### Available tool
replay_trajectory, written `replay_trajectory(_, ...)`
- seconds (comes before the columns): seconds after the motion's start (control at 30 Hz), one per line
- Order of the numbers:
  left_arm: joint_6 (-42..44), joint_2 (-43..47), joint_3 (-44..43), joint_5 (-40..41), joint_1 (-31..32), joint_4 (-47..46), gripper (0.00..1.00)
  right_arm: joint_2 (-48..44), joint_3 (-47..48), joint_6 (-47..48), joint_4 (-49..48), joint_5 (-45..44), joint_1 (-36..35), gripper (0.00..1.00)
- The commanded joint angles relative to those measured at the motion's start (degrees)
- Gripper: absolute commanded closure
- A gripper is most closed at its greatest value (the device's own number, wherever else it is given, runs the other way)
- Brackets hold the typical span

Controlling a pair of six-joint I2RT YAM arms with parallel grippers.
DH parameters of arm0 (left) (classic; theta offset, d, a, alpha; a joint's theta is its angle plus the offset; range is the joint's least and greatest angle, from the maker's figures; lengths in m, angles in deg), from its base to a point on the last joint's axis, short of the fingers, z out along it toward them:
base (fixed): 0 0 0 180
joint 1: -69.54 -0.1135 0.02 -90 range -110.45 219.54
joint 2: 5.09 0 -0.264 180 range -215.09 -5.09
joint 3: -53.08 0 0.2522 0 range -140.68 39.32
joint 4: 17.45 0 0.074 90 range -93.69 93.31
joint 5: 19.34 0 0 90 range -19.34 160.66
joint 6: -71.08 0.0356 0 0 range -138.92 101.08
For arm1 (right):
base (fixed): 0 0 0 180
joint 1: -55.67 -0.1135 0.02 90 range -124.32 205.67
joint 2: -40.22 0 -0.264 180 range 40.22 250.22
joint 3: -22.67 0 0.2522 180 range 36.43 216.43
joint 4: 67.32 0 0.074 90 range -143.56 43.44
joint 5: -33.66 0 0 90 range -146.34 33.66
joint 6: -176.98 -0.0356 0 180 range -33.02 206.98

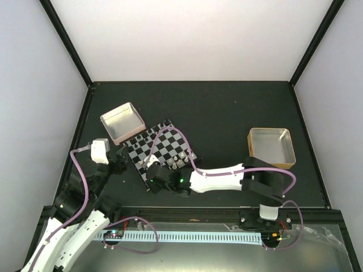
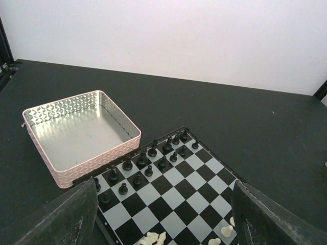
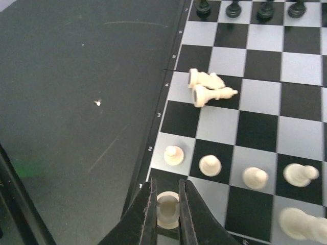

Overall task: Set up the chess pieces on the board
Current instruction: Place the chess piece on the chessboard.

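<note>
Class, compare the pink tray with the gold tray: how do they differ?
The pink tray has pink patterned walls; the gold tray has a gold rim. The pink tray lies left of the board, against its edge; the gold tray lies right, well apart. Both are shiny metal inside.

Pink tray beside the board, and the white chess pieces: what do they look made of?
Pink tray: likely thin sheet metal, given the bright reflective inside and embossed, pink-coated walls. White chess pieces: probably moulded plastic, being smooth, cream and faintly glossy with a uniform colour; painted wood cannot be ruled out.
</note>
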Motion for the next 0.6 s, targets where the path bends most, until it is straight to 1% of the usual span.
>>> replay_trajectory(0.0,-1.0,0.2,-0.3,2.7,0.1,1.1,0.27,3.8,2.7,1.1,-5.9,-5.4,-1.0,0.97)
replay_trajectory(0.2,-0.9,-0.2,-0.1,2.4,0.1,1.2,0.26,7.9,4.3,1.5,-6.4,-6.1,-2.0,0.97)
replay_trajectory(0.57,-0.7,-1.0,0.0,2.3,0.1,1.2,0.26,9.8,3.0,0.6,-6.3,-5.9,-3.0,0.96)
